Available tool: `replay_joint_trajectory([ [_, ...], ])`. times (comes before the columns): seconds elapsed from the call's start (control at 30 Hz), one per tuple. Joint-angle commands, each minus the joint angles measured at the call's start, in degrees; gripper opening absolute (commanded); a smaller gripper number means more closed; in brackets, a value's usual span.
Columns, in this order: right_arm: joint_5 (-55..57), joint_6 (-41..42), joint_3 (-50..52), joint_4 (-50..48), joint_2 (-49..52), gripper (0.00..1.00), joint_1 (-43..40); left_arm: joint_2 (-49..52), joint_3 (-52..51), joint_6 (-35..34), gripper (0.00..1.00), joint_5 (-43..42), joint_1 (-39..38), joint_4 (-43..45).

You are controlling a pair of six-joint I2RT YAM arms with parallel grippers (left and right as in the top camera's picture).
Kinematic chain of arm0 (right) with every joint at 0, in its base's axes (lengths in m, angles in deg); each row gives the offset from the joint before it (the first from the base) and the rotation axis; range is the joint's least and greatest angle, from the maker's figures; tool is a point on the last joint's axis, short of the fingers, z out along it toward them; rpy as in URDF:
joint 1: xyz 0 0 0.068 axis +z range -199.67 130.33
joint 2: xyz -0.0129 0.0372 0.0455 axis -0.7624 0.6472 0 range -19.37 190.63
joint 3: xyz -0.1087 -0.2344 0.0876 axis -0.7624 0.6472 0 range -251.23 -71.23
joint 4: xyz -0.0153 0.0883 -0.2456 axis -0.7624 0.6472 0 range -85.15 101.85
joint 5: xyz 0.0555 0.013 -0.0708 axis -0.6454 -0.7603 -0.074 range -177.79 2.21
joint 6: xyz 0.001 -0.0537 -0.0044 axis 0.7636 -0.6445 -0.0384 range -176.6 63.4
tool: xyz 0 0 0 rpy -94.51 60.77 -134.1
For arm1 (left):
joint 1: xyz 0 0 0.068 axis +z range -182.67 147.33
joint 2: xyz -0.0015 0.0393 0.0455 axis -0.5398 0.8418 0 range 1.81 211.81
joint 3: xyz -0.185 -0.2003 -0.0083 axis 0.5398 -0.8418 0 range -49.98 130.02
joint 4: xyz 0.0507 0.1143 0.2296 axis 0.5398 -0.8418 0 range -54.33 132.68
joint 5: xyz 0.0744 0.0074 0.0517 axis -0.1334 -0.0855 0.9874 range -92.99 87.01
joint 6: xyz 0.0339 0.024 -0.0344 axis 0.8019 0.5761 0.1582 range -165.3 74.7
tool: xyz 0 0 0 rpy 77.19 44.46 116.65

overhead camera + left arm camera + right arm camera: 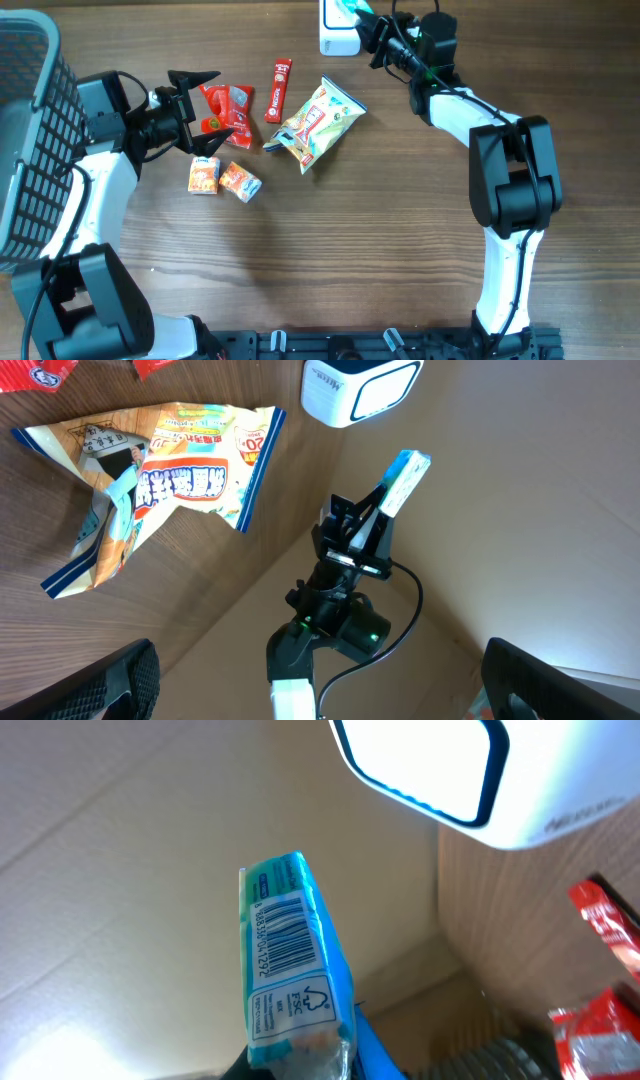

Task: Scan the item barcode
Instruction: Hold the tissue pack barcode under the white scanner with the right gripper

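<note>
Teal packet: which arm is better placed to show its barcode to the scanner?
Right. The right fingers hold the teal packet close to the white scanner, barcode showing. The left fingers stand open by the red packets, far from it.

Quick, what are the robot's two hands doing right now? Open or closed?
Left gripper: open, holding nothing.
Right gripper: closed on the teal packet.
</note>
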Motion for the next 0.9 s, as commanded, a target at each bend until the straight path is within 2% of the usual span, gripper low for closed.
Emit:
replay_joint_trajectory([
  [0.0, 5.3, 0.0, -2.3, 0.3, 1.8, 0.04, 0.4, -1.1, 0.3, 1.4, 1.00, 0.8, -0.1, -0.1],
  [0.17, 6.2, 0.4, -4.7, 0.7, 4.2, 0.04, 1.8, -1.1, 0.3, 1.4, 1.00, 0.7, -0.1, -0.1],
  [0.4, 5.3, 0.4, -13.6, 0.9, 10.4, 0.04, 3.5, -1.1, 0.3, 1.4, 1.00, 0.7, -0.1, -0.1],
  [0.87, 7.5, 0.4, -13.9, 9.5, 10.8, 0.04, 6.0, -1.1, 0.3, 1.4, 1.00, 0.7, -0.1, -0.1],
])
